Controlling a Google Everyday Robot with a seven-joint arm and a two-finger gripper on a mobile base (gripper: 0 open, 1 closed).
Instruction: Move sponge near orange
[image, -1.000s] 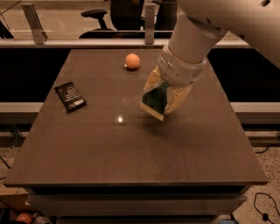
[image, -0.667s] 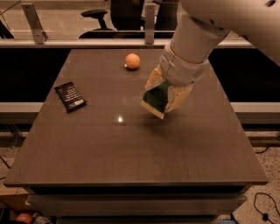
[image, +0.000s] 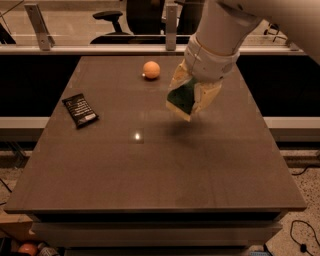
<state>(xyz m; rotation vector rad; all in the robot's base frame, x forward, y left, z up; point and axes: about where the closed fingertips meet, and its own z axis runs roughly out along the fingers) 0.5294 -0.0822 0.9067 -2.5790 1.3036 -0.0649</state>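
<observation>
The sponge (image: 181, 98), dark green on top with a pale yellow foam layer, is held in my gripper (image: 192, 95) and hangs tilted a little above the table, right of centre. The gripper's fingers are shut on the sponge from both sides. The orange (image: 151, 70), a small round fruit, rests on the table at the back, up and to the left of the sponge, with a clear gap between them. The white arm comes in from the upper right.
A flat black snack packet (image: 80, 110) lies on the left side of the dark brown table (image: 150, 170). A metal rail and office chairs stand behind the table's far edge. The table drops off on all sides.
The gripper with the sponge has moved slightly back and up toward the orange. The orange and the packet have not moved.
</observation>
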